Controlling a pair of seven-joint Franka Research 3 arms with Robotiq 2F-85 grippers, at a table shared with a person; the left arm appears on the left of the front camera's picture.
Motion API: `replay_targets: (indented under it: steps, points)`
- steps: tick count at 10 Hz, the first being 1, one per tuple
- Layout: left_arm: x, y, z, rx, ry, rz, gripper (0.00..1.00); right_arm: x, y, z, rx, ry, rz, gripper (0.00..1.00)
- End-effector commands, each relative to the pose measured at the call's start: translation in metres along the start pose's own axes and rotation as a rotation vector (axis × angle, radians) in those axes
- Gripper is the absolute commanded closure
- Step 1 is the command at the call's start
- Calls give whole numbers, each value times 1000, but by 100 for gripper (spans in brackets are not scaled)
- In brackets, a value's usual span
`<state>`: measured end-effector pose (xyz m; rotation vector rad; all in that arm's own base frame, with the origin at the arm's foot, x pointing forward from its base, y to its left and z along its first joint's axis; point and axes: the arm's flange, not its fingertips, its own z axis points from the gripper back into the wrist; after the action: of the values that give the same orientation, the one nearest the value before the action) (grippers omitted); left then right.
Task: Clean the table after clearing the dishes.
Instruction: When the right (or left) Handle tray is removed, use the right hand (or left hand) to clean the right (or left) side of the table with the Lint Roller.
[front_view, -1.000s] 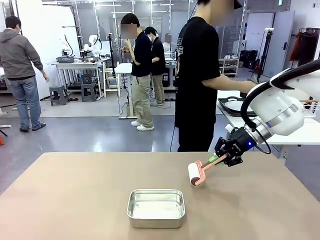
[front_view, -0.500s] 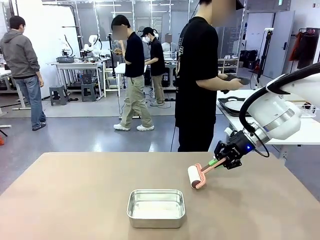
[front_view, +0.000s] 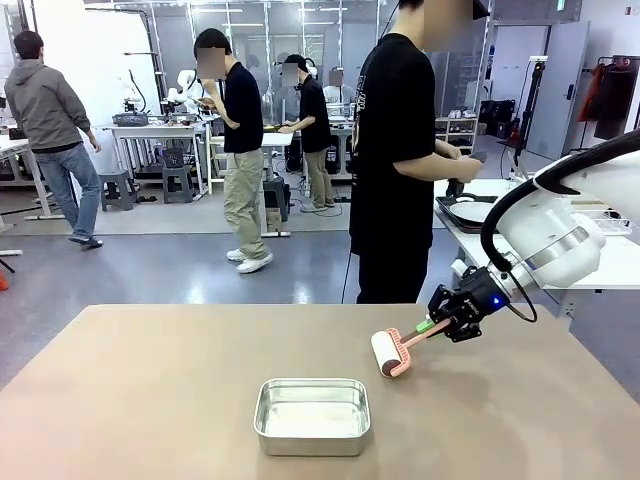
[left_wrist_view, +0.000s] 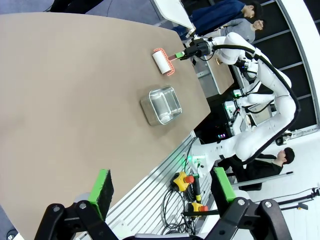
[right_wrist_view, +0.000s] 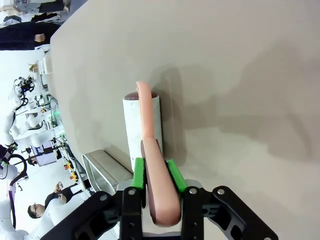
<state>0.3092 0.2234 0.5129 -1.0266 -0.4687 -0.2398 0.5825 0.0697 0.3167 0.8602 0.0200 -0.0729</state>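
The left tool (left_wrist_view: 162, 186) stands wide, empty. The tabletop (front_view: 130, 400) fills the lower frame. Past the pan (front_view: 312, 415) at lower centre, the right tool (front_view: 440, 323) clamps the roller (front_view: 388, 352) by its handle at centre right, where a tilted drum could skid and miss strips.

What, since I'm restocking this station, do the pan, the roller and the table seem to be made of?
Pan: probably steel, silvery, its walls mirror the light. Roller: the pink frame looks like smooth moulded plastic; the white drum could be paper or foam, can't tell. Table: matte tan top without grain, perhaps laminate.
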Motion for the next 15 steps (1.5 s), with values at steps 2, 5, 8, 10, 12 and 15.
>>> replay_targets:
  steps: [2,5,8,10,12,15]
  points:
    - [-2,-2,3,-4,-2,-12,0,-10,-20,-10,-83,-45,21,78]
    - [-2,-2,3,-4,-2,-12,0,-25,-28,-2,-174,-77,19,78]
    - [-2,-2,3,-4,-2,-12,0,-37,-35,6,-283,-106,44,78]
    - [-2,-2,3,-4,-2,-12,0,-38,-45,19,-367,-142,27,78]
    - [-2,-2,3,-4,-2,-12,0,-39,-49,30,-490,-164,17,78]
    - [-2,-2,3,-4,-2,-12,0,-36,-43,46,-610,-189,19,78]
